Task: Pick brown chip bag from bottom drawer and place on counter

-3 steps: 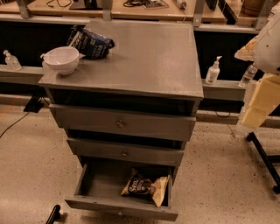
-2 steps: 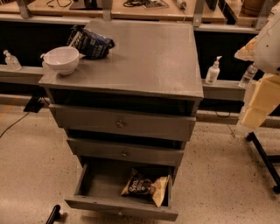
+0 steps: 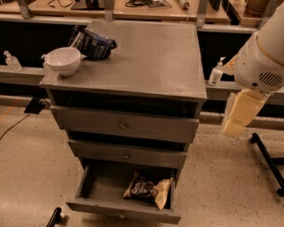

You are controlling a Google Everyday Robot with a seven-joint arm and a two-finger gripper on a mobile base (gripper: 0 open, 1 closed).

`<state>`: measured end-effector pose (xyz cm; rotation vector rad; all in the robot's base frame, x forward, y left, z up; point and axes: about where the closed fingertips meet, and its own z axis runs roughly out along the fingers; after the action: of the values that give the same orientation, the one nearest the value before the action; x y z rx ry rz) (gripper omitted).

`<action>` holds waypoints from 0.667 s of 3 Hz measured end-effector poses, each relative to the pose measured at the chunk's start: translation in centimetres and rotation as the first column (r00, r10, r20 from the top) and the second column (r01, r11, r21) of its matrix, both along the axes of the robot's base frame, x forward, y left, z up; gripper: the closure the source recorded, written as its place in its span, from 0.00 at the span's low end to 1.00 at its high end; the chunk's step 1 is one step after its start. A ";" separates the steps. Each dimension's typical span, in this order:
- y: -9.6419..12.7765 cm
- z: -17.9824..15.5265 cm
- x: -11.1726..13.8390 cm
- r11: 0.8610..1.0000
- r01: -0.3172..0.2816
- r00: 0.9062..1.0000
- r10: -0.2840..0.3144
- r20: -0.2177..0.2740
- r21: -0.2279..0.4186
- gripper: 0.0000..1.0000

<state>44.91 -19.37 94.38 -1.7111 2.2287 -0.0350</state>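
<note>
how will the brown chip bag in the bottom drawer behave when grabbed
The brown chip bag looks crinkled and puffy, so probably floppy, light, and likely to crumple when squeezed. It lies flat in the bottom drawer, so unlikely to roll. The pincer hangs right of the counter.

Workshop corner on my feed: speckled floor, wooden benches, low light.
A pale speckled floor (image 3: 230, 186) runs forward from a dark recess under the tan wooden benches (image 3: 133, 11) at the back. A grey ledge (image 3: 17, 73) along that recess holds a pump bottle (image 3: 12, 61) at the left and a second pump bottle (image 3: 216, 71) at the right. Black stand legs (image 3: 266, 155) cross the floor far right, and a black cable (image 3: 13, 128) trails at the left. My pincer (image 3: 239, 113) hangs at the right, above the floor.
</note>
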 end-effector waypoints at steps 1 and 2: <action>3.0 -5.3 0.0 0.997 -0.008 0.999 0.011 -0.048 0.074 0.00; 5.6 -12.1 -0.5 0.976 -0.012 0.996 0.030 -0.079 0.216 0.00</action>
<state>44.38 -13.80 82.26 -1.6451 2.1801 0.2770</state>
